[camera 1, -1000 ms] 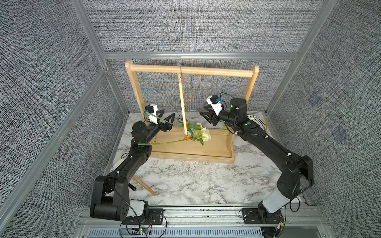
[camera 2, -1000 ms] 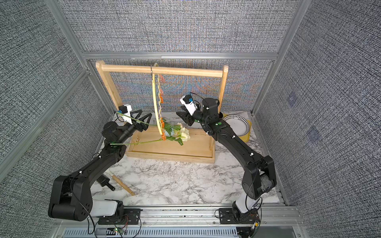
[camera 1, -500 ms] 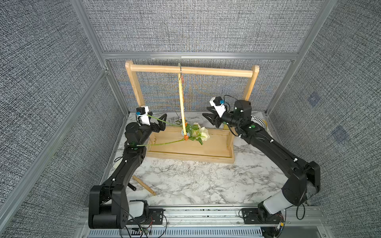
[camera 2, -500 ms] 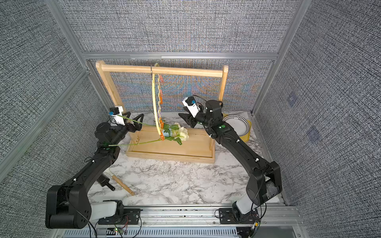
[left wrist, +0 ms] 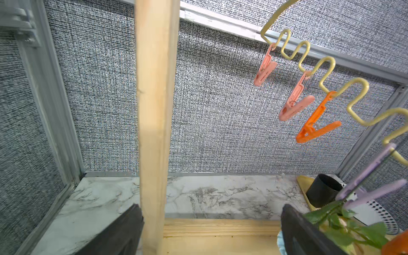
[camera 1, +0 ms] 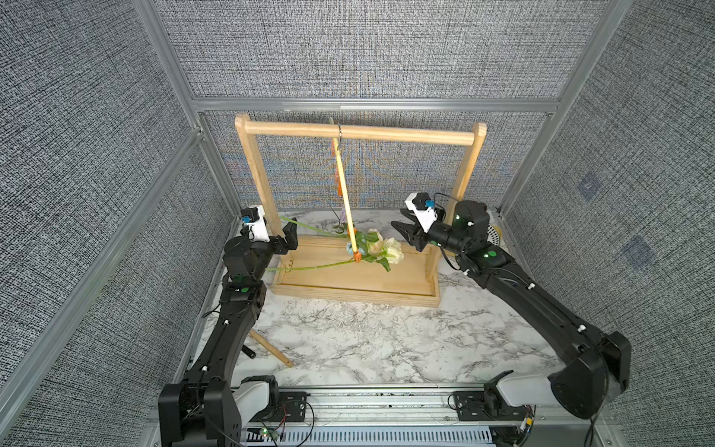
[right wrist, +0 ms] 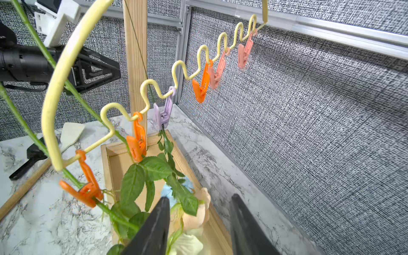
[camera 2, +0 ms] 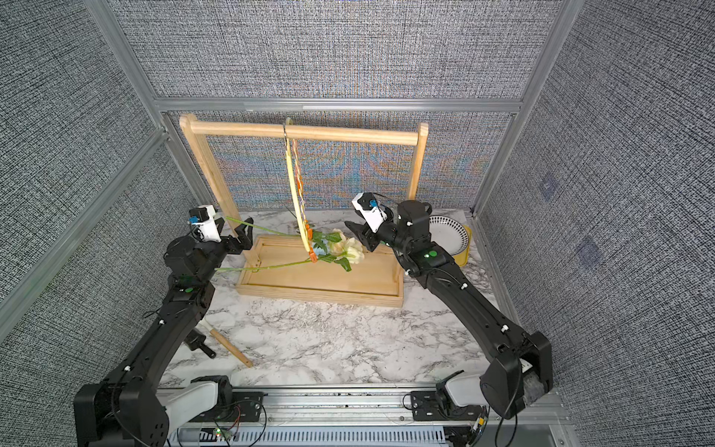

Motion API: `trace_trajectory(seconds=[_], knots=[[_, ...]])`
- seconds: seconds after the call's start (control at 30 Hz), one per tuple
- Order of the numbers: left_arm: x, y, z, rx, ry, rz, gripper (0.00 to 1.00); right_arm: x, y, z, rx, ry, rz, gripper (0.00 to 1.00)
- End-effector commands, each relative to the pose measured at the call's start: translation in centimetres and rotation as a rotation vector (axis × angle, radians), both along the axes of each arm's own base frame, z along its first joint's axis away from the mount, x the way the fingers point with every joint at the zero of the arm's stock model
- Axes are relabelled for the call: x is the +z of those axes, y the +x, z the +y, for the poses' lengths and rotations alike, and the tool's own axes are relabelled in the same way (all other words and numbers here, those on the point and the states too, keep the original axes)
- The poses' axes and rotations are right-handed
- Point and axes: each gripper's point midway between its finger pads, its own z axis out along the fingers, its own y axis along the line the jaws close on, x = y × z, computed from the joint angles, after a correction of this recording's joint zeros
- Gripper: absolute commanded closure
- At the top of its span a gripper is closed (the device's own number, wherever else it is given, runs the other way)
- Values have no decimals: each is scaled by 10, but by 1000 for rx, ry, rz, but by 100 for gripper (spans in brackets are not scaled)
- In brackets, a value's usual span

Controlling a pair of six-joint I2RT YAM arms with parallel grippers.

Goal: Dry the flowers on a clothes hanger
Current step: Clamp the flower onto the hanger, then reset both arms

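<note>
While rack post stands ahead of released L pincer, R pincer gapes empty nr flowers.

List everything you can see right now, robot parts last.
flowers: three, cream, peach, pale blue, stems clipped to hanger
clothes hanger: one, pale yellow, hooked on rack's top bar
clips: six seen, orange, pink, purple, on hanger's wavy bar
rack: one, light wood, back of table
plate: one, white with black pattern, back right corner
cup: one, black, by plate
spatula: one, wooden, front left
table: one, white marble
left end effector: one, black, open, by rack's left post
right end effector: one, black, open, beside blooms
</note>
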Motion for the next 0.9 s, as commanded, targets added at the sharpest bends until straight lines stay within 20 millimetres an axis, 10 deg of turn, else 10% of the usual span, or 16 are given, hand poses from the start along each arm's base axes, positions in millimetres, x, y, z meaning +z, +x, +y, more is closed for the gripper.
trace_trajectory(seconds=[0.0,0.37,0.43,0.87], knots=[[-14,-7,25,128,47,58,0,17,-10,-11,-36,22,-69,52],[-65,-77,125,738,4,340,0,22,-80,-57,-105,76,-171,42],[-81,-99,143,871,6,403,0,17,-89,-72,-163,99,-182,10],[-166,-106,118,716,27,552,1,-78,-92,-179,-697,265,-120,1]])
